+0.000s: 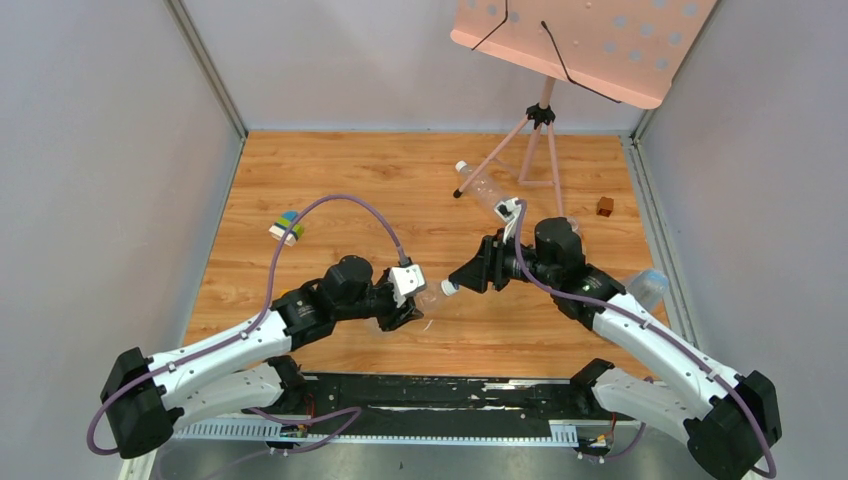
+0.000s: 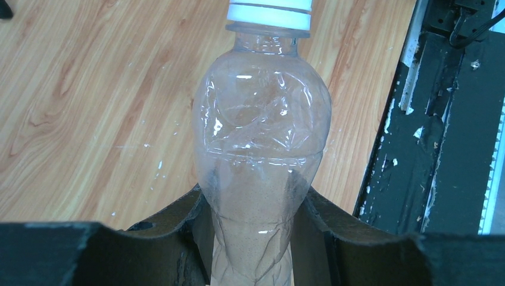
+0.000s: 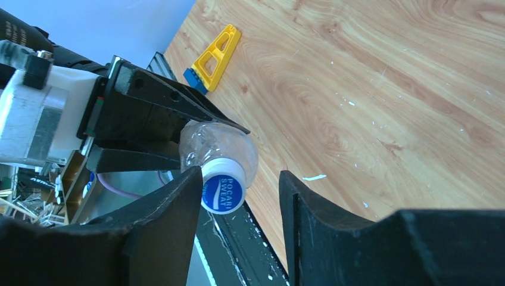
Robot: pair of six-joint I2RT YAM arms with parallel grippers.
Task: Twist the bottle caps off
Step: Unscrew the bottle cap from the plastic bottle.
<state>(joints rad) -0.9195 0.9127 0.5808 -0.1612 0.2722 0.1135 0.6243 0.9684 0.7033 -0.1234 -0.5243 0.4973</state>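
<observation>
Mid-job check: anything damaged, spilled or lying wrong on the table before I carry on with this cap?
The held bottle is creased and dented above the left gripper's jaws, so it looks partly crushed. A second bottle lies on its side beside a leg of the pink stand. No spill shows.

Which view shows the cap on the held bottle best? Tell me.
Right wrist view: the cap faces the camera, printed top readable. Left wrist view catches only its white side, cropped; the top view shows a tiny speck.
</observation>
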